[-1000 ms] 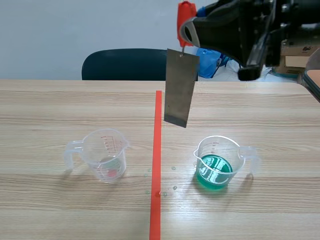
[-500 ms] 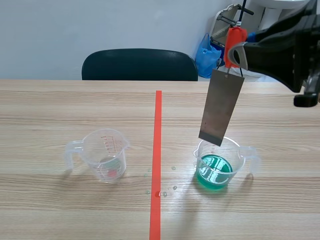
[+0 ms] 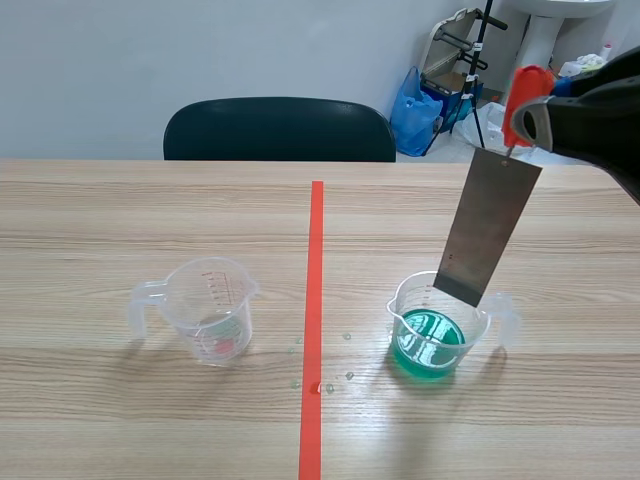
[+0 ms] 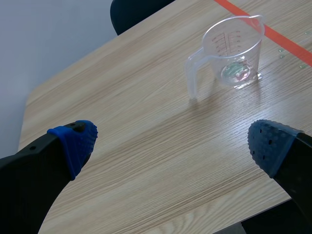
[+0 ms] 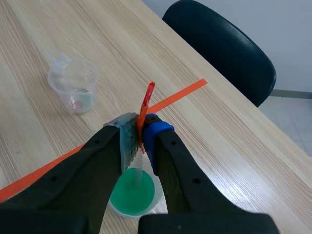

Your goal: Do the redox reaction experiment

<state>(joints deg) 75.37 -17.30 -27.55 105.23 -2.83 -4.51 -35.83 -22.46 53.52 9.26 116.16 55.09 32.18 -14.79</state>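
plate (image 3: 488, 230) swung right from tape line (image 3: 314, 300), lower edge now over green beaker (image 3: 436, 326) at right | right claw (image 5: 140, 132) clamped on its clip (image 3: 524, 88) | left claw (image 4: 170, 141) wide open, empty | next, likely: dip

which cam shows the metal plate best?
Scene view: the whole plate hangs from the red clip in the right tool, above the green cup. Right wrist view shows it only nearly edge-on, below the clip. Left wrist view misses it.
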